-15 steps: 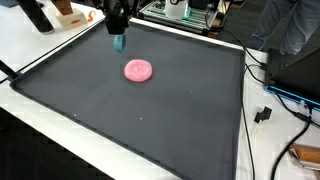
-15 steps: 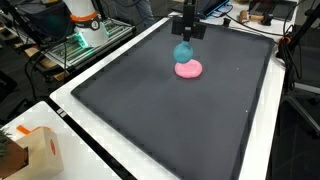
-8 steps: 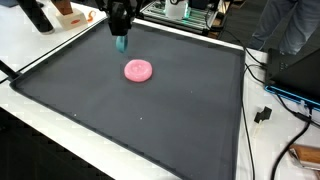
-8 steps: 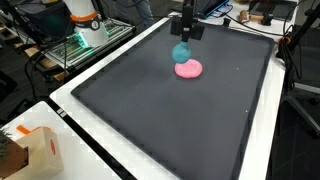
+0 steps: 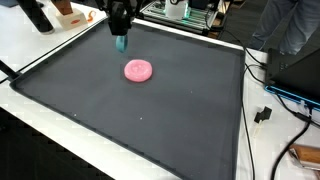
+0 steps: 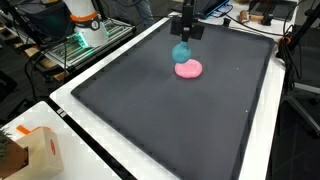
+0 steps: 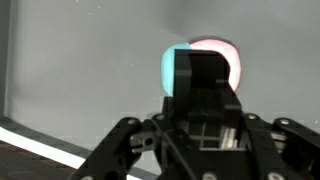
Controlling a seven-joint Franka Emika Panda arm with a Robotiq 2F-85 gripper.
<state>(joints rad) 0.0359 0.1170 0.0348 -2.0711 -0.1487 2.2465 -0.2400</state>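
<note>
Currently tool [image 6: 184,42] clamps teal obj [image 6: 182,53] over mat [image 6: 150,110], pink disc [image 6: 188,69] just beside.

The pink round disc [image 5: 138,70] lay on the black flat mat [image 5: 150,125], which covered the white tabletop [image 5: 45,55]. In an exterior view the gripper [image 5: 121,42], closed on the teal rounded object [image 5: 121,45], hung at the disc's ten o'clock, near it but apart. In an exterior view the brown cardboard box [image 6: 25,150] sat on the tabletop off the mat, at the disc's seven o'clock, well apart.
</note>
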